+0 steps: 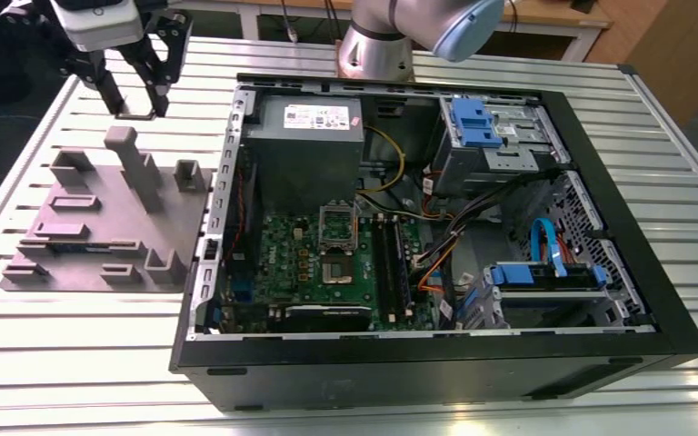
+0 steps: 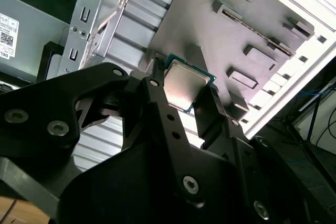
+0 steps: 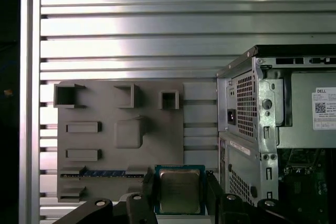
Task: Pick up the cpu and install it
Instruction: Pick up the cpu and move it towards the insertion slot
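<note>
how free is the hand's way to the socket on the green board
Probably free: the case lies open, nothing stands over the socket, and cables lie to the exterior view's right. The hand grips the cpu.

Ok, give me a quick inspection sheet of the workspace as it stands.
Surface: slatted metal table, bearing the grey tray and the open computer case.
Job's things: cpu gripped by the tray's edge; green motherboard lies inside the case.
Clutter: nothing seen.
Gripper: gripper shut on the cpu, at the exterior view's left of the case.
Cables: bundle inside the case, beside the motherboard.
Surroundings: arm base behind the case; wooden furniture beyond.
</note>
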Motion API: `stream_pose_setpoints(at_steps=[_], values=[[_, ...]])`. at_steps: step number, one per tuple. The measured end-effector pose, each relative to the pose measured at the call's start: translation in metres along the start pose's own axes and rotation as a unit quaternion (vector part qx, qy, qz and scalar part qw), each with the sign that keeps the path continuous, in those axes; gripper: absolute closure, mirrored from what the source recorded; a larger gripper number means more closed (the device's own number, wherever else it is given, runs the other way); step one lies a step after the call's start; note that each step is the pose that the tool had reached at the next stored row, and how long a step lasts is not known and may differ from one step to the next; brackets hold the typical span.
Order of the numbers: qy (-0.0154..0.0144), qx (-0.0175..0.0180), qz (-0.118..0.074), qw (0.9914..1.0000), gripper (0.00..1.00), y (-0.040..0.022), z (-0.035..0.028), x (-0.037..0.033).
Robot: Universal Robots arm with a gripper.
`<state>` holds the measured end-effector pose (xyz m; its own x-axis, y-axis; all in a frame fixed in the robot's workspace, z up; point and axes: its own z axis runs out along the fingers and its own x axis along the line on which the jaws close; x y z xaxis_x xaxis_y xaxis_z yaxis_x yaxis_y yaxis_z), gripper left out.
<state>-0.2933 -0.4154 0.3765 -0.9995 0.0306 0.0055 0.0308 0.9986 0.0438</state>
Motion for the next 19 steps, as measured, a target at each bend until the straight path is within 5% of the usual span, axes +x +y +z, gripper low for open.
stream_pose_setpoints(at_steps=[12, 19], values=[[0.0000, 0.0000, 0.000, 1.00000, 0.53, 0.0005, -0.0001, -0.0164], [0.0000, 0.0000, 0.000, 1.00000, 0.53, 0.0005, -0.0001, -0.0176]])
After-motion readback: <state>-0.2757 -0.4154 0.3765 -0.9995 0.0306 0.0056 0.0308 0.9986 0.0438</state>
